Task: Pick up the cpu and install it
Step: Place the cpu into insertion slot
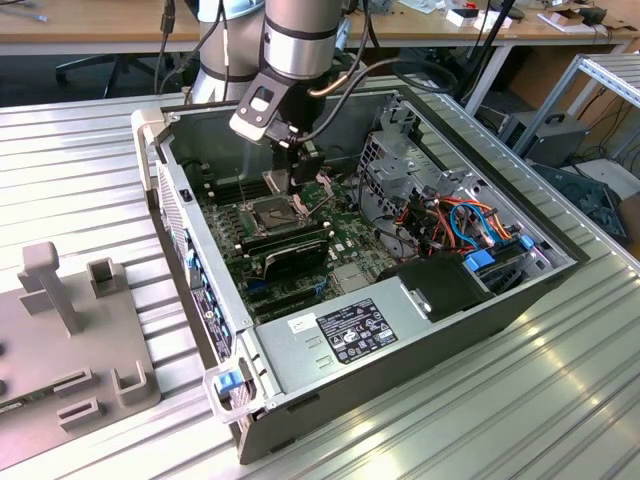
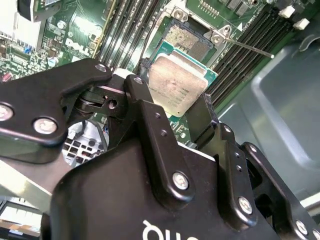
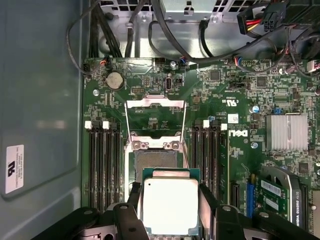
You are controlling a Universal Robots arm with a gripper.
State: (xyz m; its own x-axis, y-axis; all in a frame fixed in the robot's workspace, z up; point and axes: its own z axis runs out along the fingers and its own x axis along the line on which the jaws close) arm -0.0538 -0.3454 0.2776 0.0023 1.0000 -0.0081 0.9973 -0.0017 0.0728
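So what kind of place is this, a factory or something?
It looks like a robotics lab or workshop. An open computer case sits on a ribbed metal table, a robot arm holds the cpu in its tool above the motherboard, and office desks stand behind.

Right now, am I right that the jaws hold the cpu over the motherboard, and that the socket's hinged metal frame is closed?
Not quite. The gripper does hold the cpu in its jaws over the motherboard, but the socket frame is hinged open, not closed. This leaves the socket bare, as the first wrist view shows.
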